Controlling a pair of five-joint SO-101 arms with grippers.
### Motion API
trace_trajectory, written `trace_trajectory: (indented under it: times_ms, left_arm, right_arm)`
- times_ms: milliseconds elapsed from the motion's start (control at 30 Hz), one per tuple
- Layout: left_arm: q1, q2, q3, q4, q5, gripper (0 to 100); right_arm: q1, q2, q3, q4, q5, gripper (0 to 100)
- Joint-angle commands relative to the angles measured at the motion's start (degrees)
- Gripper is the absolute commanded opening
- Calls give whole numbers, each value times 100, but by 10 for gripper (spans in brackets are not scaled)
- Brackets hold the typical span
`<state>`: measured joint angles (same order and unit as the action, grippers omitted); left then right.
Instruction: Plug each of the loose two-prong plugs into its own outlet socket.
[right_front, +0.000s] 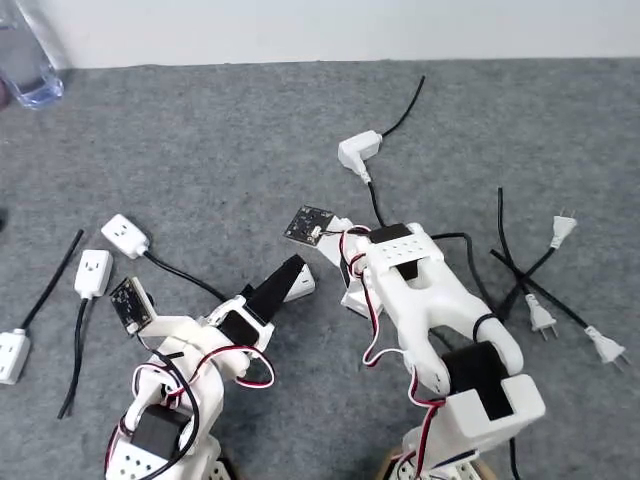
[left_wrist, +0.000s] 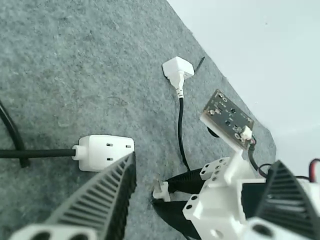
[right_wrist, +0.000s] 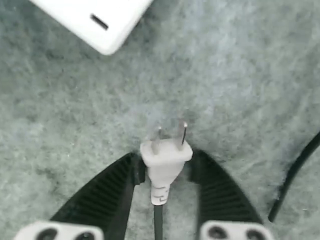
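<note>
Near the middle of the grey felt surface (right_front: 230, 130), the right end effector (right_wrist: 164, 161) is clamped on a white two-prong plug (right_wrist: 161, 172). Its fingers grip either side of the plug body. The prongs point ahead toward a white outlet socket (left_wrist: 105, 152) but are not touching it. The left end effector (right_front: 288, 278) stands wide, one ribbed fingertip just beside that socket and nothing held between its jaws. Toward the far edge lies a far socket (right_front: 358, 152) with a seated plug (left_wrist: 179, 86) on a black cord pushed into it. Three spare sockets (right_front: 124, 235) lie near the left edge. They are well apart from three loose plugs (right_front: 540, 318), whose black cords cross by the right edge.
</note>
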<state>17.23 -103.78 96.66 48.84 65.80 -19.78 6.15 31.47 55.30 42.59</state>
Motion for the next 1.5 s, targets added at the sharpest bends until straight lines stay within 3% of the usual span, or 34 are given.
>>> trace_trajectory:
  times_ms: [0, 533, 767, 1133, 1267, 1467]
  left_arm:
    - [9, -53, -22, -158, -35, 383]
    - [88, -53, -22, -264, -26, 383]
    - [484, -44, -22, -316, 343, 383]
    - [475, -53, -22, -325, 352, 383]
    - [501, -53, -22, -325, 352, 383]
    - [501, -53, -22, -325, 352, 383]
  right_arm:
    - [4, 40, -105, -31, -44, 69]
    - [-22, -92, -18, 4, -53, 7]
    - [-57, -1675, 185, 356, -369, 8]
    - [-1130, -4127, 70, 1552, -949, 8]
    - [-1552, -4242, -202, 1868, -1187, 8]
    - [-1569, -4207, -580, 2062, -1187, 8]
